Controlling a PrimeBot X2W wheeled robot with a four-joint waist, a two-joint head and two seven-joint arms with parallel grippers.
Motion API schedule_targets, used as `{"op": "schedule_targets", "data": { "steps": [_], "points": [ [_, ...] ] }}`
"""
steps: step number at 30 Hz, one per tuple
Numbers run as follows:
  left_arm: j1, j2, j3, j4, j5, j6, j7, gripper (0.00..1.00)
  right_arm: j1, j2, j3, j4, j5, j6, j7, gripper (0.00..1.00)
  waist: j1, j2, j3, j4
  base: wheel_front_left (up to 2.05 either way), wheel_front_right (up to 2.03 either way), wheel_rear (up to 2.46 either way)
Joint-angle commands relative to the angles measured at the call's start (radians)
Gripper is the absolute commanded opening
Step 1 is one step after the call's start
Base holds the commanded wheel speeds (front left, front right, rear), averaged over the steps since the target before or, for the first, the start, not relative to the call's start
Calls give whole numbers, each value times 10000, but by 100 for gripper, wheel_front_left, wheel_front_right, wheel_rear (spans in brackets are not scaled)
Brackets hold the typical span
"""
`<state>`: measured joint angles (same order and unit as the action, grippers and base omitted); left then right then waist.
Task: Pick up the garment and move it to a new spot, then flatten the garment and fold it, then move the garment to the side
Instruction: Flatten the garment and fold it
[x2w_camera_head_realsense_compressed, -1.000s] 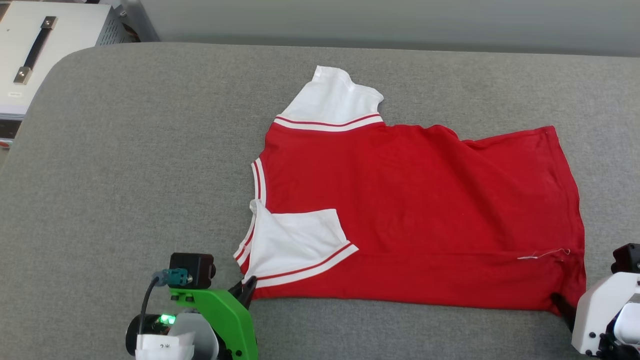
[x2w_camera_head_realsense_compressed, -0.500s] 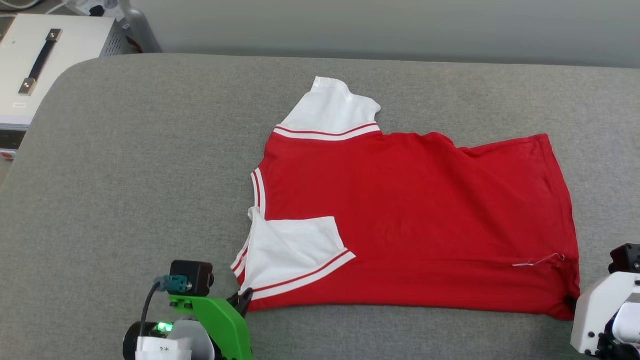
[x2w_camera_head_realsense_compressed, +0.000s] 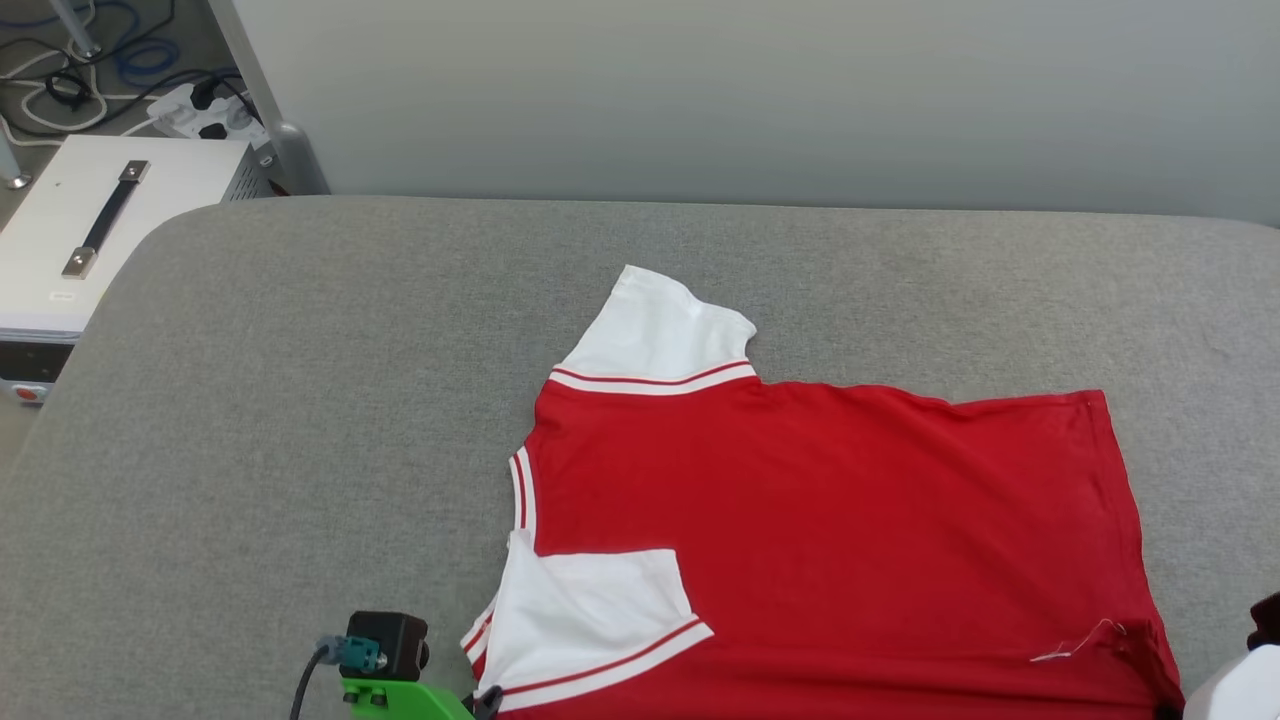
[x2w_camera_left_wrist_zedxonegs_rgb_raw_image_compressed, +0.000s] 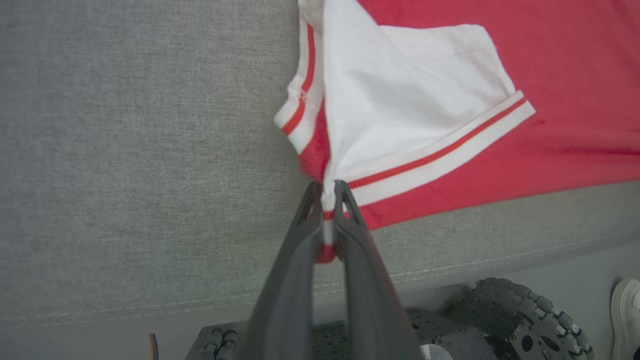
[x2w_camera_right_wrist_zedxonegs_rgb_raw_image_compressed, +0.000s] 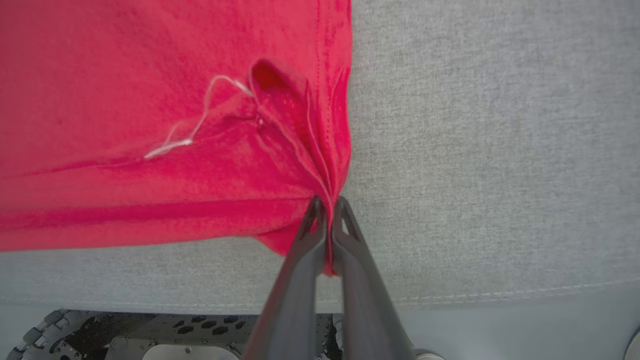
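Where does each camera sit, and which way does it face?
Head view: on the head, facing forward and down at the garment on the grey surface; green wrist mount at bottom left.
Left wrist view: along the left gripper, shut on the white sleeve's edge.
Right wrist view: along the right gripper, shut on the red hem corner.
Shared: both wrist views show the wheeled base below.

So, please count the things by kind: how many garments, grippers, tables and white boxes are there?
1 garment
2 grippers: left gripper, right gripper, both shut on the garment
1 table
1 white box
Total: 5
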<state>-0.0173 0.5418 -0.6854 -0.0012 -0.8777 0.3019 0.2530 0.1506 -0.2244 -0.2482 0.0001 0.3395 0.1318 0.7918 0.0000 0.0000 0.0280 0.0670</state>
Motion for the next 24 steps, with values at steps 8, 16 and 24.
{"op": "schedule_targets", "data": {
  "steps": [8, 16, 24],
  "points": [
    [190, -68, -176, 655, -143, -231, -7, 0, 546, 301, -201, -280, -57, -11, 69, 0, 0, 0, 48, -133, 0, 0, 0],
    [-186, -381, -377, 1485, -117, -669, -87, 0, 143, 358, -57, 259, -57, -11, -314, 0, 0, 0, 494, -142, 0, 0, 0],
    [-417, -640, -380, 2084, -71, -831, -408, 100, -46, 310, 58, 884, -40, -11, -621, 0, 0, 0, 437, -31, 0, 0, 0]
  ]
}}
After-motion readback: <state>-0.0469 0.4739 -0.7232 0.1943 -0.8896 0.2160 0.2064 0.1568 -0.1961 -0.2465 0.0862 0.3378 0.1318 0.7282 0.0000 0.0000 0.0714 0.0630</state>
